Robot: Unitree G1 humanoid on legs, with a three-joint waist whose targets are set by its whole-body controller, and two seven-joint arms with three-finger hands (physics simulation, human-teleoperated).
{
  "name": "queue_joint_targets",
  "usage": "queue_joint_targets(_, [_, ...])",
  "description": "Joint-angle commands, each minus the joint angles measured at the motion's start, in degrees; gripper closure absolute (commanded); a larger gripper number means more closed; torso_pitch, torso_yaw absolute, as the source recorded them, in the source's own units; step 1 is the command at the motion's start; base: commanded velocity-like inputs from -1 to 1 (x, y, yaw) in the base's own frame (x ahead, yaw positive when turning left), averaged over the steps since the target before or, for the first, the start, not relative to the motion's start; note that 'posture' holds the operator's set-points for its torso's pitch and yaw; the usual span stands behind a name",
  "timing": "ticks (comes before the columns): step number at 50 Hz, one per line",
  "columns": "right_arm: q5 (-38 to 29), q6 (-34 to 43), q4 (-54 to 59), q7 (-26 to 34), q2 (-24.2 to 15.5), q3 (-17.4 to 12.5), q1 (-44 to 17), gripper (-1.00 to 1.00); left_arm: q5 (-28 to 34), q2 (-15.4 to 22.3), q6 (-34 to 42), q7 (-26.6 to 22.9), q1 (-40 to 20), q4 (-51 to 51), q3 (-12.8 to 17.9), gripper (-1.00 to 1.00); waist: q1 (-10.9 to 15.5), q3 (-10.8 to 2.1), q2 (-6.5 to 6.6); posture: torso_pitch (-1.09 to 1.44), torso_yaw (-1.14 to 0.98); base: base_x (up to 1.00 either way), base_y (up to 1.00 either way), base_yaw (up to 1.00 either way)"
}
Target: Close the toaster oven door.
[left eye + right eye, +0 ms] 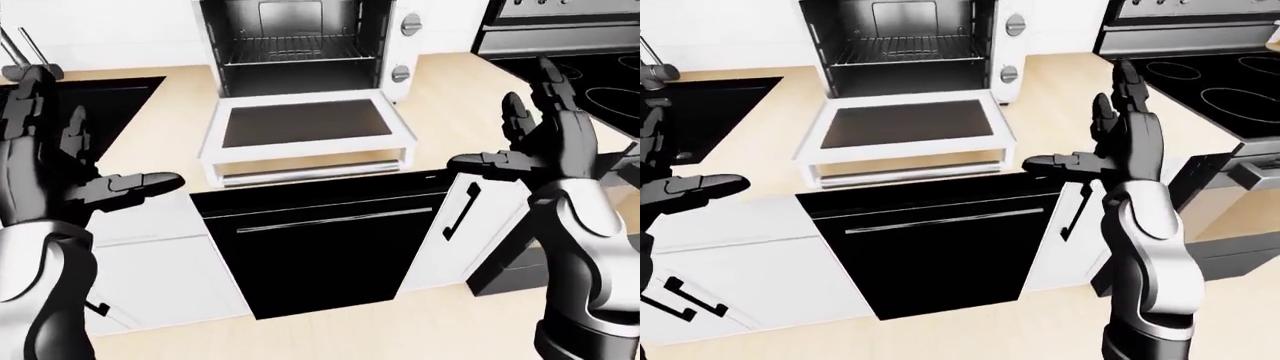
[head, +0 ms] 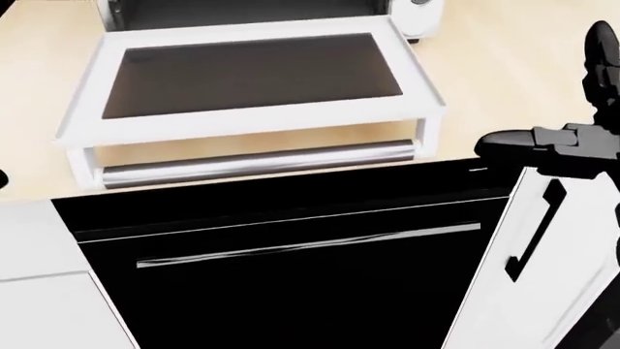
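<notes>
A white toaster oven (image 1: 300, 45) stands on the wooden counter at the top middle of the left-eye view. Its door (image 1: 305, 127) lies folded down flat, with dark glass and a silver handle bar (image 2: 256, 163) at its near edge. The oven's inside with a wire rack (image 1: 290, 49) shows. My left hand (image 1: 60, 161) is open at the left, away from the door. My right hand (image 1: 535, 139) is open at the right, fingers up, apart from the door. Neither holds anything.
A black dishwasher front (image 1: 320, 240) with a silver handle sits below the counter edge. A black sink (image 1: 115, 101) is at the left. A black stove top (image 1: 1215, 86) is at the right. White cabinet doors (image 1: 465, 217) flank the dishwasher.
</notes>
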Motion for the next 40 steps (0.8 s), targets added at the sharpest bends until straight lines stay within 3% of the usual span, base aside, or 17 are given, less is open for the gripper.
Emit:
queue_joint_targets(1, [-0.03, -1.46, -0.93, -0.18, -0.81, -0.67, -1.15, -1.00, -0.14, 0.69, -1.50, -0.16, -1.21, -1.40, 0.09, -1.00, -0.16, -0.84, -0.05, 0.00, 0.00, 0.18, 0.00, 0.00])
queue_joint_targets(3, [0.00, -1.51, -0.96, -0.20, -0.90, -0.70, -1.10, -1.00, -0.31, 0.79, -1.27, -0.12, -1.22, -1.60, 0.27, -1.00, -0.07, -1.59, -3.10, 0.00, 0.00, 0.17, 0.00, 0.00])
queue_joint_targets(4, [0.05, -1.49, -0.98, -0.23, -0.91, -0.75, -1.08, -1.00, -0.22, 0.79, -1.41, -0.19, -1.11, -1.55, 0.23, -1.00, -0.23, -1.38, -2.09, 0.00, 0.00, 0.16, 0.00, 0.00])
queue_joint_targets(7, [0.27, -1.17, -1.12, -0.36, -1.08, -0.84, -1.29, -1.00, -0.42, 0.94, -1.23, -0.10, -1.23, -1.64, 0.43, -1.00, -0.86, -0.99, -1.86, 0.00, 0.00, 0.17, 0.00, 0.00])
queue_joint_targets(13, [0.56, -0.98, -0.86, -0.44, -1.69, -1.19, -1.67, -1.00, -0.72, 1.06, -0.98, 0.05, -1.22, -1.94, 0.53, -1.00, -1.29, -0.31, 1.55, 0.00, 0.00, 0.17, 0.00, 0.00])
queue_joint_targets(15, [0.74, -0.90, -0.77, -0.57, -1.99, -1.41, -1.91, -1.00, -0.80, 1.11, -0.96, 0.09, -1.22, -1.97, 0.64, -1.00, -1.63, -0.63, 3.96, 0.00, 0.00, 0.17, 0.00, 0.00])
queue_joint_targets(16, [0.76, -0.94, -0.74, -0.62, -1.98, -1.39, -1.90, -1.00, -0.77, 1.09, -0.99, 0.11, -1.18, -1.99, 0.59, -1.00, -1.70, -1.38, 6.01, 0.00, 0.00, 0.16, 0.00, 0.00])
queue_joint_targets(17, [0.74, -1.07, -0.76, -0.62, -1.93, -1.28, -1.75, -1.00, -0.76, 1.05, -0.99, 0.11, -1.12, -2.08, 0.50, -1.00, -1.23, -1.40, 4.54, 0.00, 0.00, 0.17, 0.00, 0.00])
queue_joint_targets(19, [0.69, -1.30, -0.55, -0.61, -1.90, -1.24, -1.65, -1.00, -0.72, 1.01, -1.04, 0.11, -1.11, -2.02, 0.47, -1.00, -1.04, -0.67, 4.86, 0.00, 0.00, 0.17, 0.00, 0.00])
queue_joint_targets(21, [0.55, -1.55, -0.22, -0.73, -2.02, -1.26, -1.86, -1.00, -0.71, 1.03, -1.06, 0.10, -1.11, -1.98, 0.52, -1.00, -0.68, -1.24, 3.93, 0.00, 0.00, 0.17, 0.00, 0.00])
queue_joint_targets(25, [0.88, -1.22, -0.42, -0.80, -2.22, -1.45, -1.98, -1.00, -0.80, 1.15, -0.95, 0.14, -1.22, -2.02, 0.59, -1.00, -0.46, -0.64, 1.86, 0.00, 0.00, 0.16, 0.00, 0.00])
queue_joint_targets(27, [0.86, -1.40, -0.39, -0.85, -2.16, -1.40, -1.80, -1.00, -0.83, 1.18, -0.99, 0.17, -1.20, -2.02, 0.74, -1.00, -0.23, -0.74, 0.17, 0.00, 0.00, 0.16, 0.00, 0.00])
queue_joint_targets(29, [0.93, -1.31, -0.48, -0.94, -2.17, -1.37, -1.89, -1.00, -0.97, 1.29, -0.91, 0.20, -1.28, -2.04, 0.83, -1.00, -0.18, -1.46, -3.16, 0.00, 0.00, 0.17, 0.00, 0.00])
queue_joint_targets(30, [0.94, -1.32, -0.45, -0.96, -2.15, -1.36, -1.89, -1.00, -0.98, 1.29, -0.95, 0.20, -1.25, -2.03, 0.82, -1.00, -0.74, -1.16, -1.53, 0.00, 0.00, 0.16, 0.00, 0.00])
queue_joint_targets(32, [0.90, -1.46, -0.44, -0.92, -2.12, -1.29, -1.75, -1.00, -0.95, 1.26, -1.00, 0.21, -1.18, -2.01, 0.74, -1.00, -0.80, -0.87, -2.06, 0.00, 0.00, 0.16, 0.00, 0.00])
queue_joint_targets(34, [0.88, -1.55, -0.21, -0.90, -2.18, -1.31, -1.88, -1.00, -0.98, 1.39, -0.93, 0.42, -1.37, -2.01, 0.85, -1.00, -1.07, -1.13, -1.29, 0.00, 0.00, 0.16, 0.00, 0.00])
queue_joint_targets(40, [0.98, -1.48, 0.10, -1.11, -2.30, -1.29, -2.27, -1.00, -1.50, 1.67, -0.38, 0.75, -1.63, -2.34, 1.01, -1.00, -1.51, -0.29, 2.90, 0.00, 0.00, 0.16, 0.00, 0.00])
